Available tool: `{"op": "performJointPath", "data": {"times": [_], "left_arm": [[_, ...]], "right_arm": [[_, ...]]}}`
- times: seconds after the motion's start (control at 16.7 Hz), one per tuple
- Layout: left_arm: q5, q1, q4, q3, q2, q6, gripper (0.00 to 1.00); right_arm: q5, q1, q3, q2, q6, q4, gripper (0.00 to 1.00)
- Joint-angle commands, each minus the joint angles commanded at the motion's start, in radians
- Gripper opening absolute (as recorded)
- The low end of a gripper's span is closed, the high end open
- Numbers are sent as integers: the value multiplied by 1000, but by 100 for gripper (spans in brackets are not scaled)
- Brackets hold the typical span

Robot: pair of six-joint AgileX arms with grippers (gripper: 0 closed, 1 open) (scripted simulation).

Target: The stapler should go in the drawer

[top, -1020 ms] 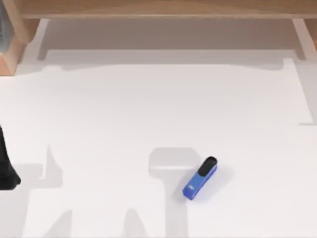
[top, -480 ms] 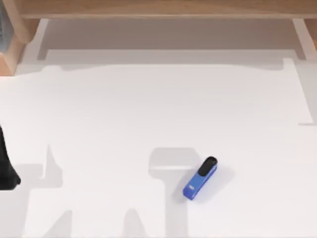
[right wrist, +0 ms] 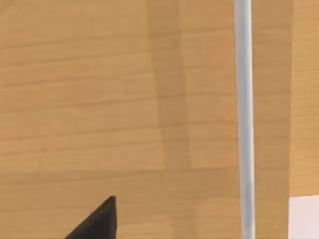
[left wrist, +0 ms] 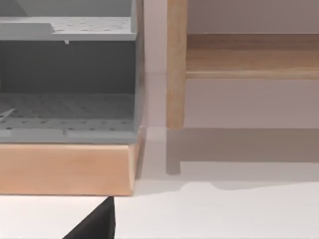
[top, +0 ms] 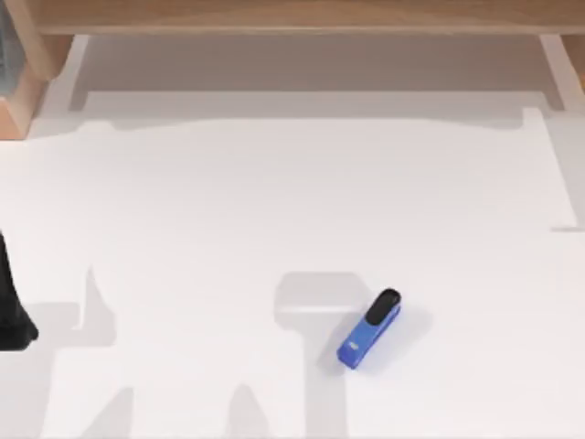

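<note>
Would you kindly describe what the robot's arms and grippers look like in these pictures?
Little of them shows. The left arm is a plain matte black shape at the table's left edge. Each wrist view shows one black, pointed, wedge-shaped finger tip: left, right. No cables or markings are visible.

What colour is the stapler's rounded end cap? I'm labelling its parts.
Black, on a blue body; the top view shows the stapler best.

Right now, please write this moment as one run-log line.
stapler: lying free on white table, black cap toward wooden unit | left arm: table's left edge
</note>
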Motion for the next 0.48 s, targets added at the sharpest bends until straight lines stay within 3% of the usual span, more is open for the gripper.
{"op": "performJointPath", "data": {"times": [0.24, 0.48], "left_arm": [[0, 0, 0, 0, 0, 0, 100], [0, 0, 0, 0, 0, 0, 100]], "right_arm": [[-5, 129, -25, -136, 222, -182, 100], [31, 320, 44, -263, 555, -464, 100]]}}
